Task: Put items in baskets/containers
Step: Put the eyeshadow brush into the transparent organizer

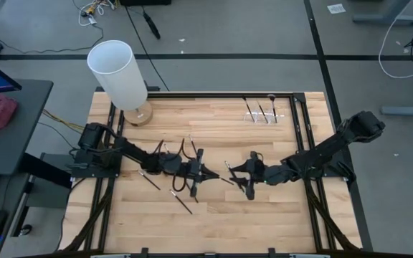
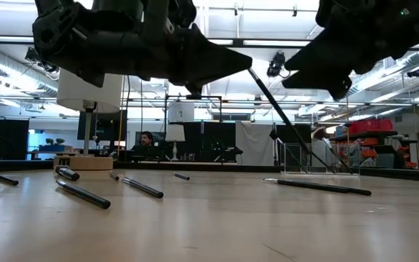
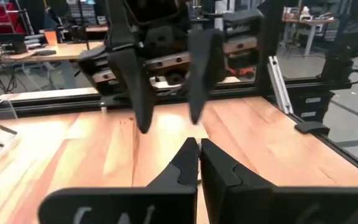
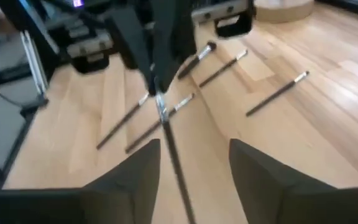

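My left gripper (image 1: 212,173) reaches in from the table's left and is shut on a thin dark makeup brush (image 4: 173,155) over the middle of the table. Facing it from the right, my right gripper (image 4: 194,155) stands open. The brush runs between its fingers, close by one finger; whether it touches, I cannot tell. Several more brushes (image 4: 219,68) lie flat on the wood below and beyond the left gripper. The clear holder (image 1: 264,115) stands at the far right with a few brushes upright in it. My left gripper pinches the brush by one end (image 4: 159,102) between its two fingertips. The fingers come level from the table's left and lie at a steep angle to the brush. The brush (image 2: 297,116) sticks out past the fingertips, slanting down toward my right gripper, clear of the table.
A tall white cylinder (image 1: 119,68) on a round wooden base stands at the far left corner. Loose brushes (image 1: 181,201) lie under and just near of the left arm. Black frame rails (image 1: 303,107) border the table. The nearest strip of the wood is bare.
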